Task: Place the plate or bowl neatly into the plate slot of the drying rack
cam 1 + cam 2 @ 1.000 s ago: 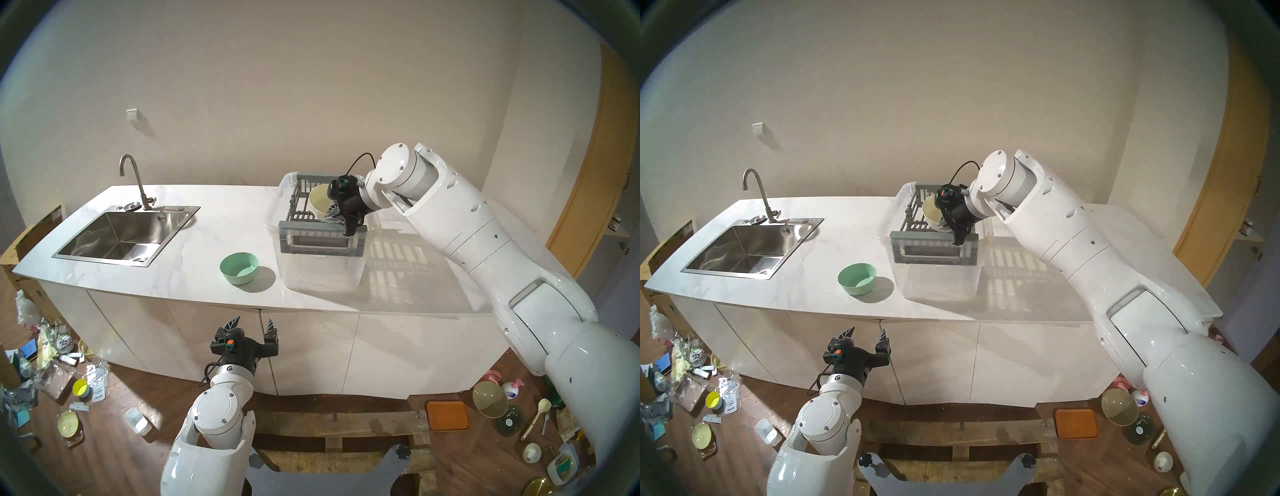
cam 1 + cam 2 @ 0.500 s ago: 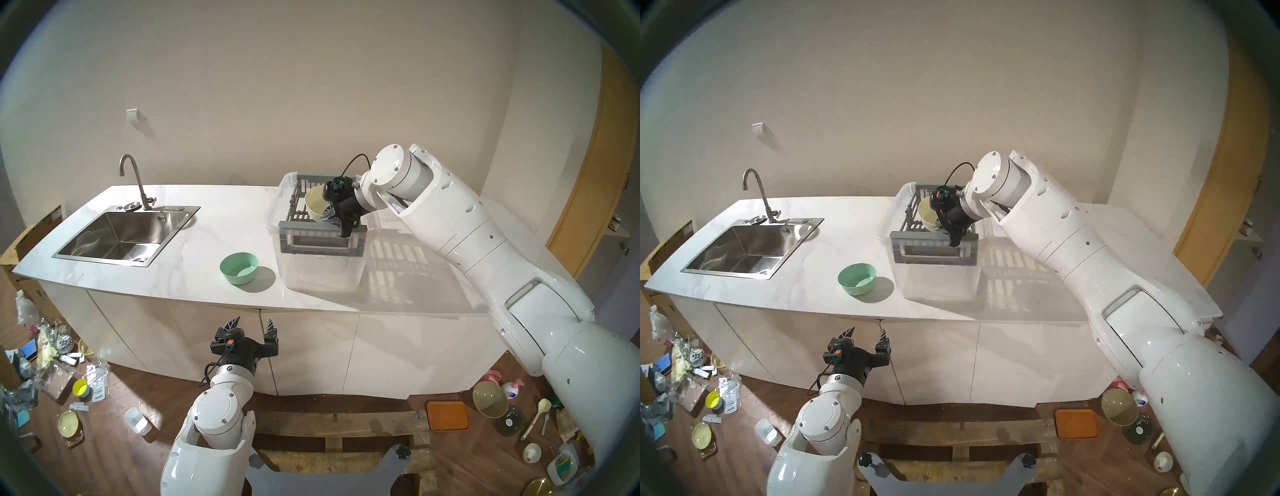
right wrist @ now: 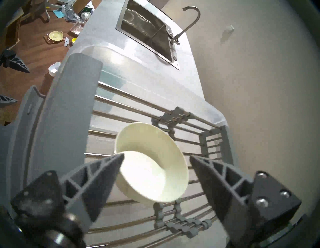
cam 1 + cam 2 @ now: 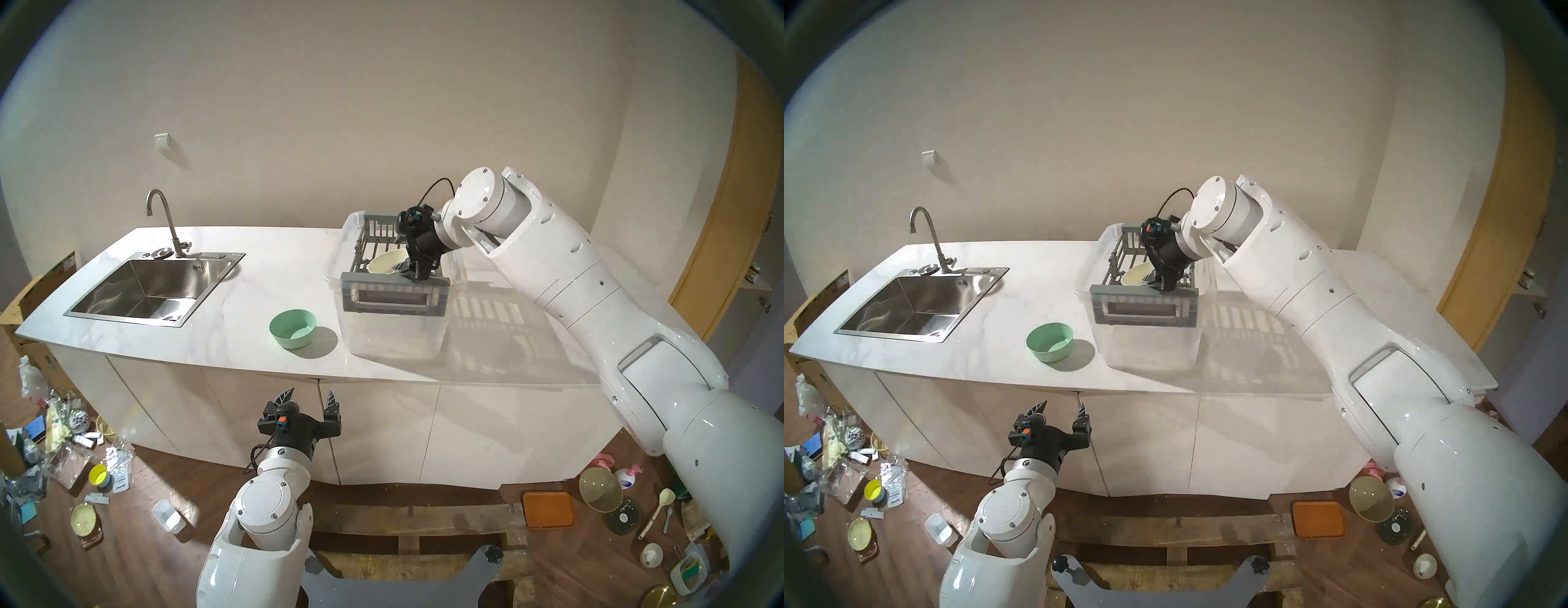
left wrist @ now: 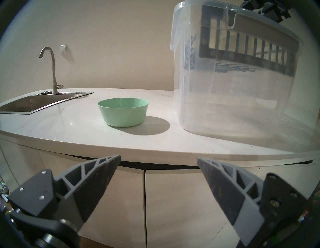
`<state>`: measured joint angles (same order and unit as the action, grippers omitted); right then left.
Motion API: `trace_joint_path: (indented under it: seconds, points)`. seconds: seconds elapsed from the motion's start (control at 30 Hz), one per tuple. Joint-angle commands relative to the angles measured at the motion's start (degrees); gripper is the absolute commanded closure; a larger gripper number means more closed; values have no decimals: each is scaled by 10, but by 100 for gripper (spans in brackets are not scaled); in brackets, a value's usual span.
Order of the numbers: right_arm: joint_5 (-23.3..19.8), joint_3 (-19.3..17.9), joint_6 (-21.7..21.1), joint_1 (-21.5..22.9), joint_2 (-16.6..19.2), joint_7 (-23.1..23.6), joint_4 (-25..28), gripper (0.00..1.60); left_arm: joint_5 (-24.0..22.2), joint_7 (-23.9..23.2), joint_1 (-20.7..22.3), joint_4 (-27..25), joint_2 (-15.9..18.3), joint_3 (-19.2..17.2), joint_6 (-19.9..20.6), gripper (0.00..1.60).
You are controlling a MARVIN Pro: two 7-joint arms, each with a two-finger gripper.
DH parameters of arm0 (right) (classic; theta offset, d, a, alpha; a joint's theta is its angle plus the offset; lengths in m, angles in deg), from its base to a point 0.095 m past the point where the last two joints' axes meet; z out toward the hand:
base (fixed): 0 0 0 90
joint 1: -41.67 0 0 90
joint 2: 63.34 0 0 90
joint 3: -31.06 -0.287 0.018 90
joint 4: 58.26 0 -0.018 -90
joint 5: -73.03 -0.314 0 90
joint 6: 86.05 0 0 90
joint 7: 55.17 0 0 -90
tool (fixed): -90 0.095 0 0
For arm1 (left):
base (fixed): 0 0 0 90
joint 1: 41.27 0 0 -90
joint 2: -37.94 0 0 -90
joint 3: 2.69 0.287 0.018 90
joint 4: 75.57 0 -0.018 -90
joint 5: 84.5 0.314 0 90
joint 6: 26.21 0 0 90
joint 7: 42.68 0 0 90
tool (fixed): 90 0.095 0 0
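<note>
A cream bowl (image 4: 384,263) (image 4: 1135,276) (image 3: 150,166) sits upright on the floor bars of the grey drying rack (image 4: 394,297) (image 4: 1144,303) (image 3: 69,112), near the rack's front wall. The plate slot gaps (image 3: 138,110) run between those bars. My right gripper (image 4: 409,271) (image 4: 1161,284) (image 3: 157,155) hangs just above the bowl, open, a finger on either side of it. A mint green bowl (image 4: 292,327) (image 4: 1050,341) (image 5: 123,111) stands upright on the counter left of the rack. My left gripper (image 4: 309,392) (image 4: 1062,405) (image 5: 158,157) is open and empty, in front of the counter's front edge.
The rack sits in the top of a clear plastic tub (image 4: 394,335) (image 5: 242,103). A steel sink (image 4: 144,288) with a faucet (image 4: 163,220) is at the counter's left end. Clutter lies on the floor at both sides.
My right gripper has opened and let go of the cream bowl. The bowl has dropped from standing on edge to sitting lower, toward the rack's front. The left arm has not moved.
</note>
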<state>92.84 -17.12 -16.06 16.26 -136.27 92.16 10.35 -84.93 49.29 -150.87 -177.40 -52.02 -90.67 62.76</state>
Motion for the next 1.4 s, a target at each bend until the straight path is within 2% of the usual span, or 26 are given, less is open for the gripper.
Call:
trace_joint_path:
  seconds: [0.0, 0.13, 0.33, 0.37, 0.4, 0.53, 0.7, 0.73, 0.77, 0.8, 0.83, 0.87, 0.93, 0.97, 1.03, 1.07, 1.1, 1.13, 1.2, 1.23, 1.27, 1.3, 1.37]
  points:
    - [-7, -11, 1, 0, 0, -6, 17, 0, -1, -3, 3, -15, 0, 1, -2, 0]
    - [-9, -28, -5, -2, 4, -16, 30, 0, -1, -3, 3, -15, 0, 1, -3, 0]
    - [-10, -122, -35, -31, 12, -97, 50, 0, -1, -2, 4, -14, 0, 1, -3, 0]
    - [-15, -132, -37, -39, 16, -121, 55, 0, -1, -2, 4, -14, 0, 1, -3, 0]
    - [-15, -132, -37, -39, 16, -121, 55, 0, -1, -2, 4, -14, 0, 1, -3, 0]
    - [-34, -201, -60, -87, 27, -208, 72, 0, -1, -2, 5, -12, 0, 2, -4, 0]
    - [-82, -266, -88, -159, 38, -323, 76, 0, 0, -1, 5, -11, 0, 2, -4, 0]
    - [-93, -264, -92, -164, 46, -328, 71, 0, 0, -1, 6, -10, 0, 2, -4, 0]
    - [-106, -291, -93, -188, 39, -366, 75, 0, 0, -1, 6, -10, 0, 2, -4, 0]
    - [-106, -291, -93, -188, 39, -366, 75, 0, 0, -1, 6, -10, 0, 2, -4, 0]
    - [-133, -319, -94, -214, 31, -405, 80, 0, 0, -1, 6, -10, 0, 2, -4, 0]
    - [-143, -333, -94, -229, 28, -425, 81, 0, 0, -1, 6, -10, 0, 2, -4, 0]
    - [-152, -328, -97, -233, 37, -431, 78, 0, 0, -1, 6, -10, 0, 2, -4, 0]
    - [-184, -352, -87, -262, 33, -477, 88, 0, 0, -1, 6, -10, 0, 2, -4, 0]
    - [-194, -348, -86, -268, 41, -481, 89, 0, 0, -1, 6, -10, 0, 2, -4, 0]
    - [-207, -365, -77, -286, 36, -506, 97, 0, 0, -1, 6, -10, 0, 2, -4, 0]
    - [-215, -366, -75, -293, 39, -512, 100, 0, 0, -1, 6, -10, 0, 2, -4, 0]
    - [-234, -386, -67, -313, 28, -542, 111, 0, 0, -1, 6, -10, 0, 2, -4, 0]
    - [-243, -397, -59, -333, 22, -567, 122, 0, 0, -1, 6, -11, 0, 2, -4, 0]
    - [-260, -415, -41, -361, 4, -615, 142, 0, -1, -1, 5, -11, 0, 2, -4, 0]
    - [-256, -419, -33, -365, 0, -628, 143, 0, -1, -1, 5, -12, 0, 2, -4, 0]
    - [-259, -428, -20, -385, -10, -660, 163, 0, -1, -1, 5, -12, 0, 2, -4, 0]
    - [-255, -436, -19, -378, -16, -657, 155, 0, -1, -1, 5, -12, 0, 2, -4, 0]
